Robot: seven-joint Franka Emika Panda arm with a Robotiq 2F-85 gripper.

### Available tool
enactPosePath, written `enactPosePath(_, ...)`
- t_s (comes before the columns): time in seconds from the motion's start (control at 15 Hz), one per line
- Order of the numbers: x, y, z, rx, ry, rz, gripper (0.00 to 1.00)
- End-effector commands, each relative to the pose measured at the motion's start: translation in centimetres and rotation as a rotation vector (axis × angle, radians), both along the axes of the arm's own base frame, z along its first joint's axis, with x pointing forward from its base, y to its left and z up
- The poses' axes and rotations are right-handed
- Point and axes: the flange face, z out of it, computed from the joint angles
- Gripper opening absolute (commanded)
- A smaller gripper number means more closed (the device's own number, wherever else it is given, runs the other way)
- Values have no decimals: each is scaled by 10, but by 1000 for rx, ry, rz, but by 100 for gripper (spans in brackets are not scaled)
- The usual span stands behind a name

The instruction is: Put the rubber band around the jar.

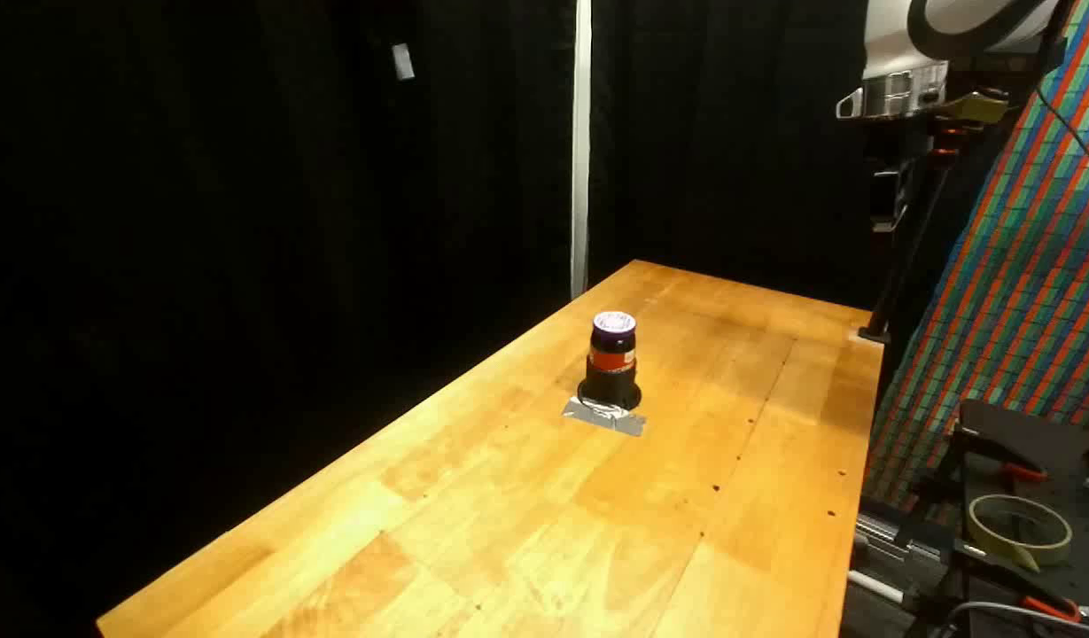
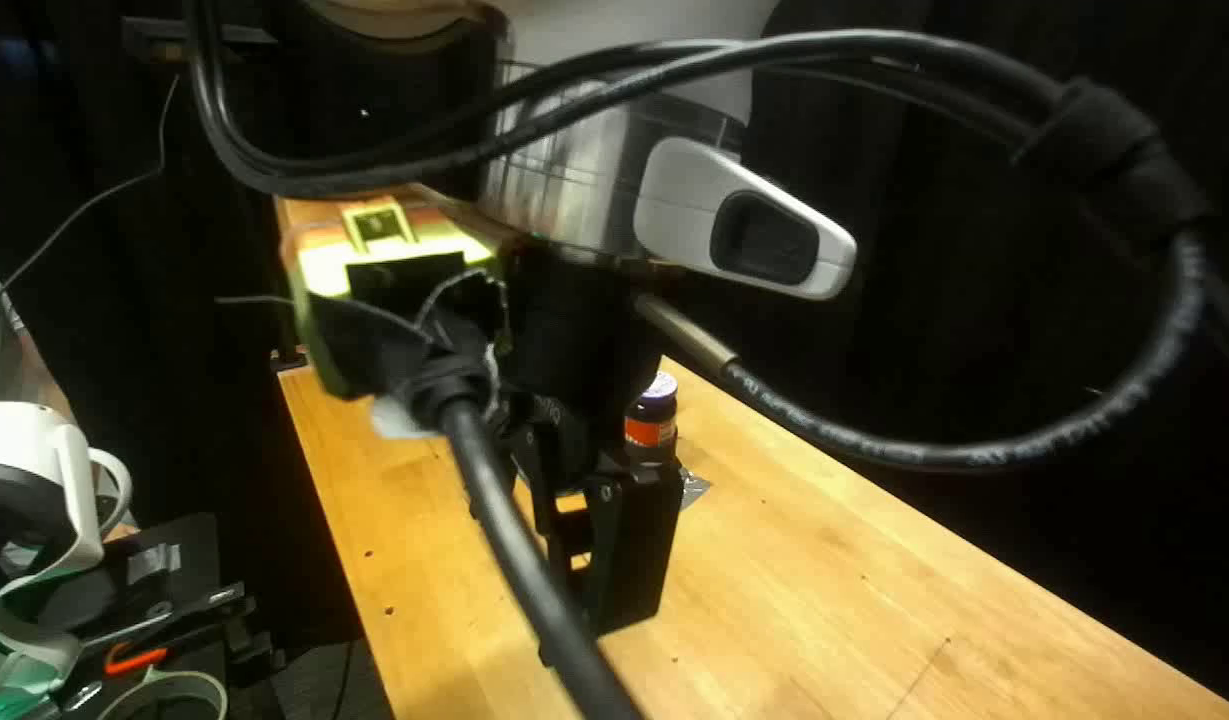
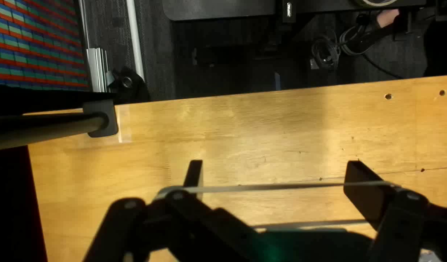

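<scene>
The jar [image 1: 613, 359] stands upright on the wooden table in a black flanged base. It has a pale lid top and an orange-red label. In an exterior view the jar [image 2: 651, 430] shows partly behind the gripper [image 2: 589, 570]. My gripper [image 1: 888, 208] is above the table, apart from the jar, toward the post end. In the wrist view the gripper [image 3: 275, 167] is open. A pale rubber band [image 3: 263, 187] is stretched around both fingers, with two strands crossing the gap. The jar is out of the wrist view.
Grey tape [image 1: 604, 415] lies at the foot of the jar's base on the wooden table [image 1: 544, 532]. A black post [image 3: 99, 120] stands at a table corner. A black side table with a tape roll [image 1: 1021, 529] is beyond the edge. Thick cables [image 2: 874, 45] loop from the arm.
</scene>
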Motion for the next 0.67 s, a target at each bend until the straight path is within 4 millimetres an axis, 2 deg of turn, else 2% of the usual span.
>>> enactPosePath(0.0,1,0,2,-1,-3,0,100)
enactPosePath(0.13,2,-1,4,-2,-7,0,100)
enactPosePath(0.27,20,29,5,0,-66,4,100)
enactPosePath(0.47,57,86,-3,-4,-149,25,100)
enactPosePath(0.6,84,133,-13,-18,-244,36,100)
